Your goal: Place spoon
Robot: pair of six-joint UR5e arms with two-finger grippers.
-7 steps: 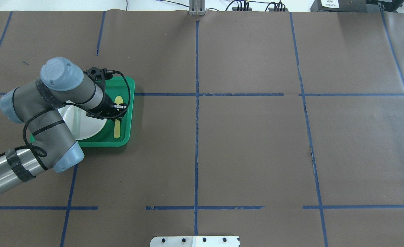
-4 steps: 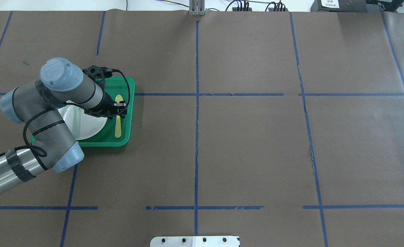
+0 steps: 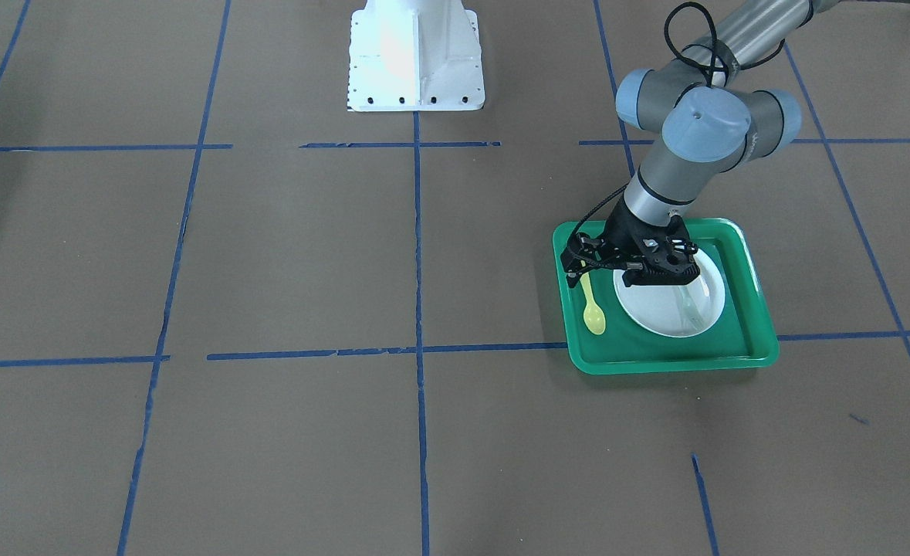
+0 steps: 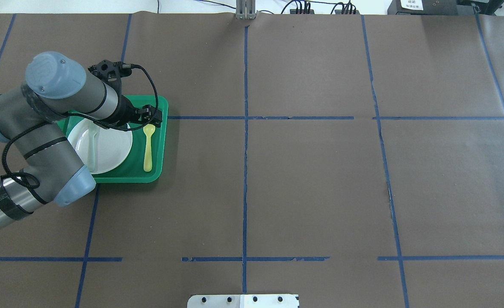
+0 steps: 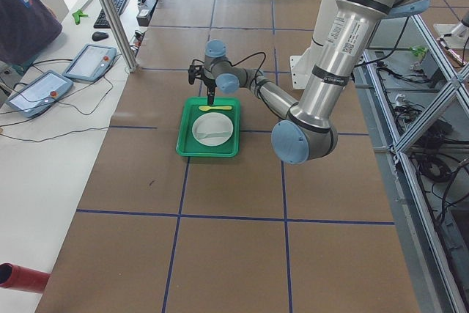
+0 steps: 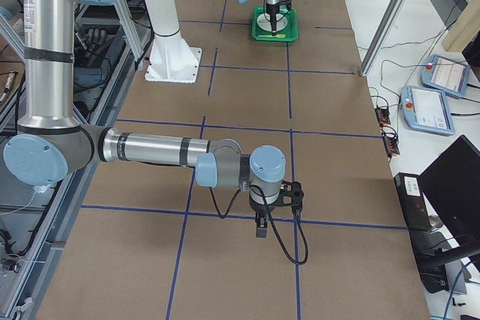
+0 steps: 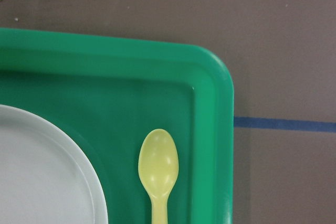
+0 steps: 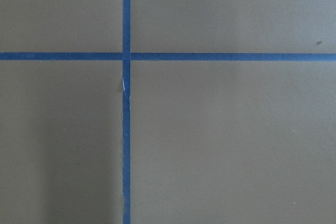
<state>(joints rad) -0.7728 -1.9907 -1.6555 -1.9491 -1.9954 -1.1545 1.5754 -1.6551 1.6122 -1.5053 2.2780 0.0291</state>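
In the green tray, as the front-facing camera is showing it, the spoon is lying flat on the tray floor just beside the white plate. A pale fork is resting on that plate. The left gripper is hovering above the spoon and touching nothing.

From overhead, the spoon is lying along the tray's right wall with its bowl pointing away from the robot. The gripper's fingers are looking spread, with nothing between them.

In the left-side view, the near arm is hanging over the tray, large enough to make out. In the right-side view, the right gripper is idling over bare paper well apart from the tray; I cannot tell whether it is parted or closed.

The left wrist camera is showing the spoon's bowl free inside the tray corner. The right wrist camera is showing only paper and blue tape.

The placing itself looks done, so the step in hand is probably the getaway. The next move is calling for a clean rise clear of the tray rim, without brushing the spoon.
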